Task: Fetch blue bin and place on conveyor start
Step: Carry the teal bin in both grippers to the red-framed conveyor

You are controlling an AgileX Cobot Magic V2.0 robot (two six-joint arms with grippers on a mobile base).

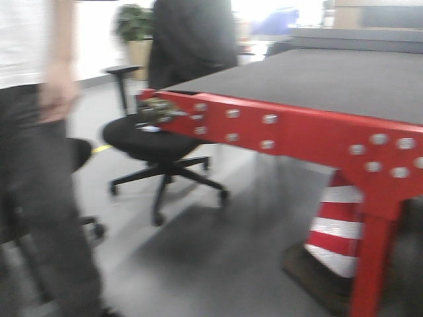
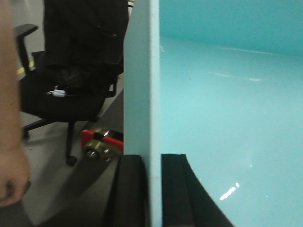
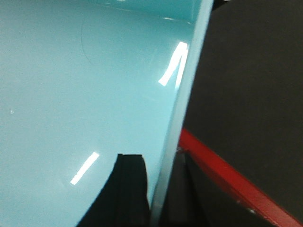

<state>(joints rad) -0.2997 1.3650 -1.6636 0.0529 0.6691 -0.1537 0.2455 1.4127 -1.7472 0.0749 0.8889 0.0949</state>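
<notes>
Front view: a wide, flat dark grey conveyor belt (image 1: 317,79) lies on a red steel frame (image 1: 297,135) studded with silver bolts and fills the right half. A red-and-white striped traffic cone (image 1: 337,231) stands on the floor beneath it. A black swivel office chair (image 1: 155,142) sits just past the frame's near corner, and a blurred standing person (image 1: 33,132) fills the left edge. The bin does not show here. Left wrist view: the left gripper (image 2: 154,194) pinches the upright wall of a large pale turquoise plastic bin (image 2: 227,118), one black finger (image 2: 129,194) outside and the other inside. The glossy interior spreads to the right. Outside the wall there is only grey floor, the chair, a person's bare arm, and the frame's bolted red corner a little way off. Right wrist view: the right gripper (image 3: 156,198) likewise clamps the opposite wall, its inner black finger (image 3: 130,189) lying against the smooth turquoise surface. Just outside that wall runs a glossy red strip (image 3: 222,179), with the dark belt beyond it. The bin appears to hang between both arms, spanning from one gripper to the other. The belt lies forward and toward the right arm's side, which looks nearer to it, so the coming move likely carries the bin forward until its left wall also clears the red edge.
</notes>
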